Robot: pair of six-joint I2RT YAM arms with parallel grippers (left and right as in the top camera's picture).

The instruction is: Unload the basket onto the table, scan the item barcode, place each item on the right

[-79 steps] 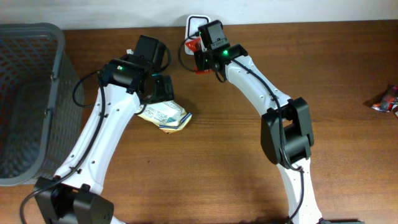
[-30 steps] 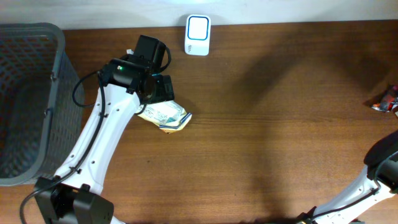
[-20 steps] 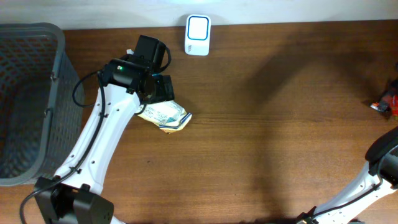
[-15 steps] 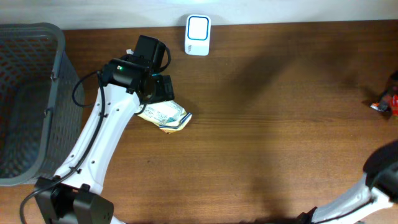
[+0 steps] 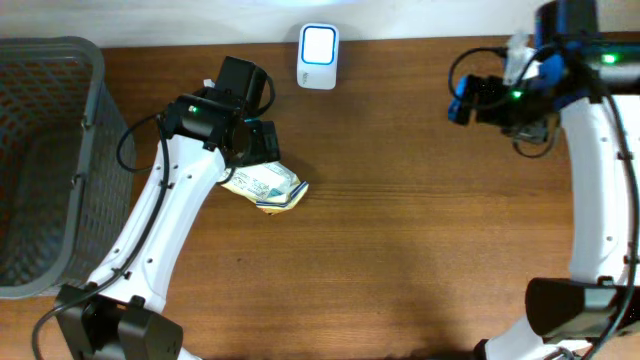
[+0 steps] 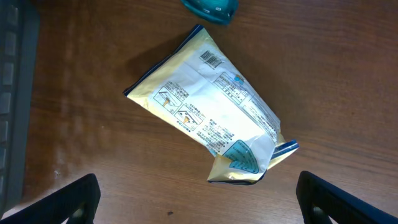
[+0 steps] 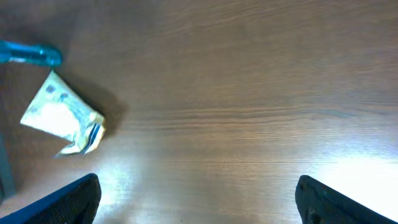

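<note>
The item, a yellow and white pouch (image 5: 265, 186), lies flat on the brown table with its barcode (image 6: 212, 59) facing up. My left gripper (image 5: 262, 146) hovers open high above the pouch (image 6: 211, 115), its black fingertips (image 6: 69, 200) spread wide with nothing between them. The white scanner (image 5: 318, 43) with a blue lit window stands at the table's back edge. At the upper right my right gripper (image 5: 468, 101) is open and empty above bare wood. It faces left, so the pouch (image 7: 62, 116) sits far off in its wrist view.
A grey mesh basket (image 5: 45, 150) fills the left side of the table. A teal rounded piece (image 6: 210, 6) shows at the top edge of the left wrist view; what it is I cannot tell. The right arm (image 5: 600, 180) runs down the right edge.
The right arm, almost out of frame at the far right a second ago, has swung back over the table's upper right. The left arm and the pouch have not moved.
</note>
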